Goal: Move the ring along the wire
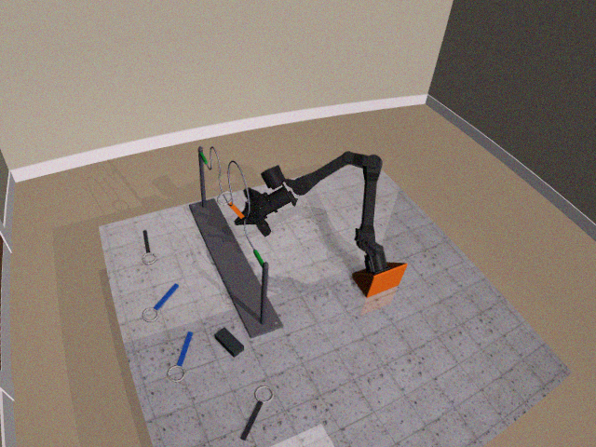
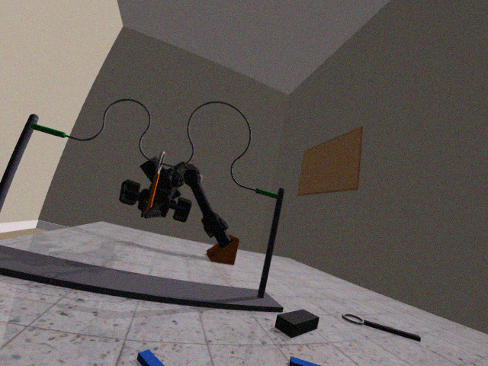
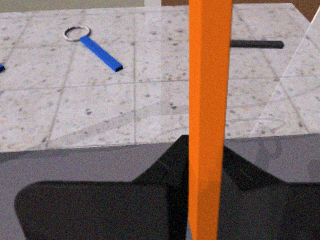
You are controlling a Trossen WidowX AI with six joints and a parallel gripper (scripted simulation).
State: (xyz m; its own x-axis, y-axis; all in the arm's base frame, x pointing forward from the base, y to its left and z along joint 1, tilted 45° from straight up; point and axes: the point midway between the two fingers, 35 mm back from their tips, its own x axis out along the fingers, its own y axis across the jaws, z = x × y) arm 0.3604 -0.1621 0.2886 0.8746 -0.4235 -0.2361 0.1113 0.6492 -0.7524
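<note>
The ring is a thin, pale metal hoop, seen nearly edge-on from the side. It is over the slab, around the low stretch of wire between its two tall humps; whether they touch cannot be told. Its handle is a straight, square-edged bar in flat, bright orange, slanting down from the hoop. The black hand is clamped on that handle above the slab.

The wire is slender, grey and smoothly curved, with a thicker green sleeve at either end, joined to round, dark posts rising from the slab. The slab is long, flat and matt grey. Beneath it, the desk has pale, speckled tiles with thin joints. A black oblong block lies near one end of the slab.
</note>
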